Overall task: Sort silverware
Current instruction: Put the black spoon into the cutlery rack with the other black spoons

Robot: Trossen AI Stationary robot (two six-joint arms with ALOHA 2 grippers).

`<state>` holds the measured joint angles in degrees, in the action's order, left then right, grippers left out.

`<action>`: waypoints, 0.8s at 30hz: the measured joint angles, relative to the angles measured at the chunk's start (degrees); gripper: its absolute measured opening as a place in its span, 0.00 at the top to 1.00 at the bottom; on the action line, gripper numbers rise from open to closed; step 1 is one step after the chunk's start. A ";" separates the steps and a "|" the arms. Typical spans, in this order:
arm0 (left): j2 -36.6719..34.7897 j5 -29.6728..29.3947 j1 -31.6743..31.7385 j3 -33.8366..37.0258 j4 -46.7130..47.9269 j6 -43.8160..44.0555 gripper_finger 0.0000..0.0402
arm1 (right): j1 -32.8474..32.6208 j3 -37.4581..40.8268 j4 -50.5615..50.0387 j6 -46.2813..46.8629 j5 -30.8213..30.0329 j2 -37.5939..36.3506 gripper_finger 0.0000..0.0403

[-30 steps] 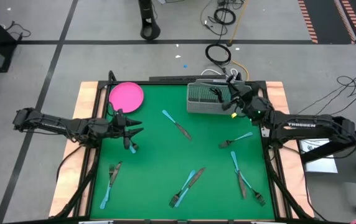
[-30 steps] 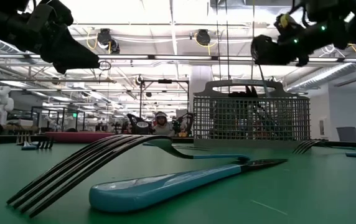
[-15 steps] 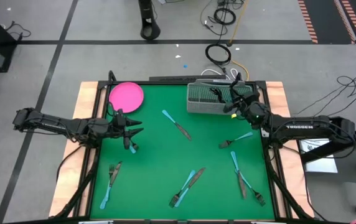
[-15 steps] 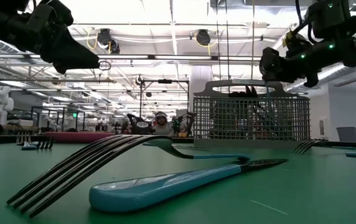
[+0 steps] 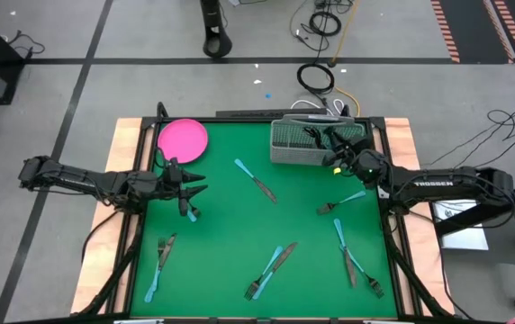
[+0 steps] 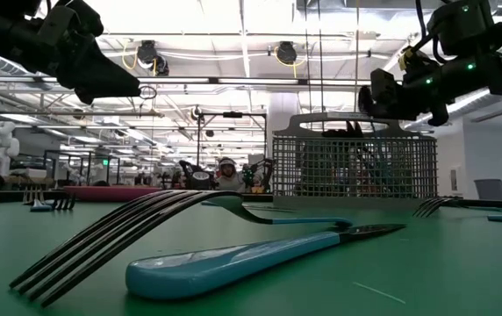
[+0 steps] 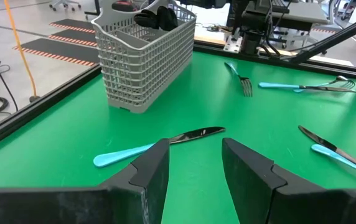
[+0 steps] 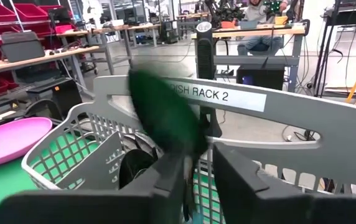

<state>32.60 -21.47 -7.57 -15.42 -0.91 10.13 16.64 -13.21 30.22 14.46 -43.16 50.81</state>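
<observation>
In the low view, a fork (image 6: pixel 146 219) and a knife (image 6: pixel 233 262) with light blue handles lie nearest on the green table (image 5: pixel 230 225). More silverware (image 5: pixel 358 265) lies scattered over the near half of the table, and a knife (image 5: pixel 256 181) lies near the middle. The left gripper (image 5: pixel 194 192) hangs above the left side of the table, its jaws spread with nothing between them. Farther back, the right gripper (image 5: pixel 334 155) is just above the gray basket (image 5: pixel 284 144); its jaws are slightly apart, and a blurred dark piece (image 8: pixel 165 118) is at them. I cannot tell if they pinch it. The pink plate (image 5: pixel 183 139) is in the far left corner.
</observation>
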 joint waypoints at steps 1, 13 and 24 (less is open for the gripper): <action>0.02 0.00 0.00 0.00 0.00 0.00 0.63 | 0.00 0.00 -0.01 -0.01 0.02 -0.01 0.80; 0.00 0.00 0.00 0.00 -0.02 0.04 0.63 | 0.00 -4.39 -0.13 -4.37 -0.28 -0.42 0.68; 0.00 0.00 -0.01 0.00 0.02 0.02 0.63 | 0.01 -20.97 -26.48 -10.10 14.84 1.32 0.68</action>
<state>32.60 -21.47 -7.58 -15.42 -0.89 10.15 16.65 -34.18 3.74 4.36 -28.31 52.13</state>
